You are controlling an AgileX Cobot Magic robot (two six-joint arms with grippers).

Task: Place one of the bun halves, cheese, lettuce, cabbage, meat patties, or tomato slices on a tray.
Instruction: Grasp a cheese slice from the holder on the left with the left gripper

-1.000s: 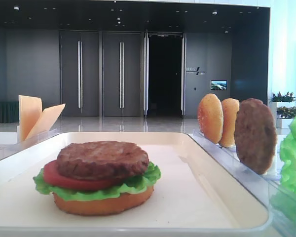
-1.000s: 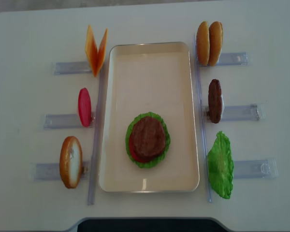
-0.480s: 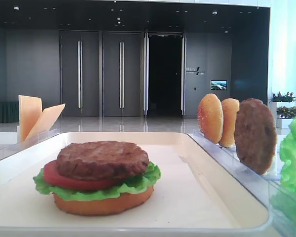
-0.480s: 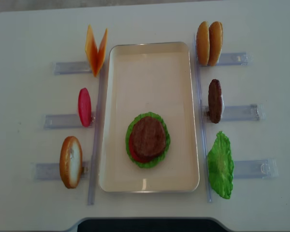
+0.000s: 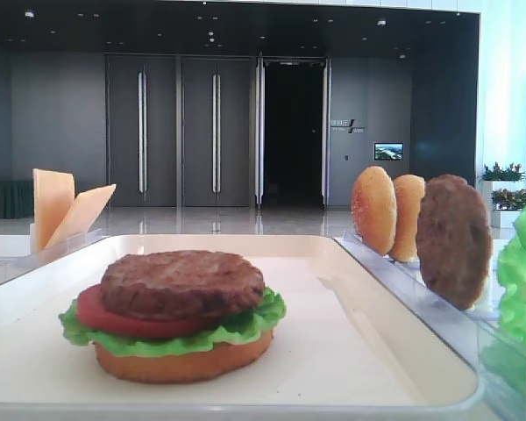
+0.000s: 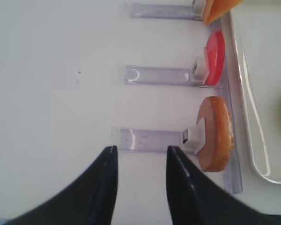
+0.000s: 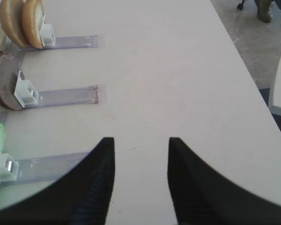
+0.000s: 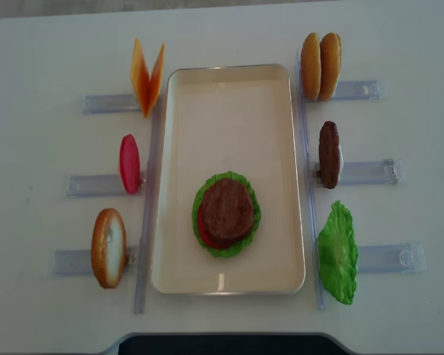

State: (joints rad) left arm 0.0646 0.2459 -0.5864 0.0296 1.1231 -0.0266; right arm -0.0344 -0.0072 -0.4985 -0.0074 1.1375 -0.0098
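On the cream tray (image 8: 229,126) lies a stack of bun half, lettuce, tomato slice and meat patty (image 8: 226,213), also seen close up (image 5: 180,311). Left of the tray, cheese slices (image 8: 146,76), a tomato slice (image 8: 129,163) and a bun half (image 8: 108,247) stand on edge. To its right stand two bun halves (image 8: 320,66), a patty (image 8: 328,154) and lettuce (image 8: 337,251). My left gripper (image 6: 141,148) is open and holds nothing, over bare table left of the bun half (image 6: 216,133). My right gripper (image 7: 141,139) is open and holds nothing, right of the patty (image 7: 2,86).
Clear plastic racks (image 8: 85,261) hold the upright pieces on both sides of the tray, and long clear strips (image 8: 146,214) run along its edges. The white table's near edge (image 8: 222,339) lies just below the tray. Of my arms, only a sliver of the left gripper shows in the overhead view.
A dark sliver at the left edge of the overhead view has slid down and nearly out of frame. The food and the tray have not moved.
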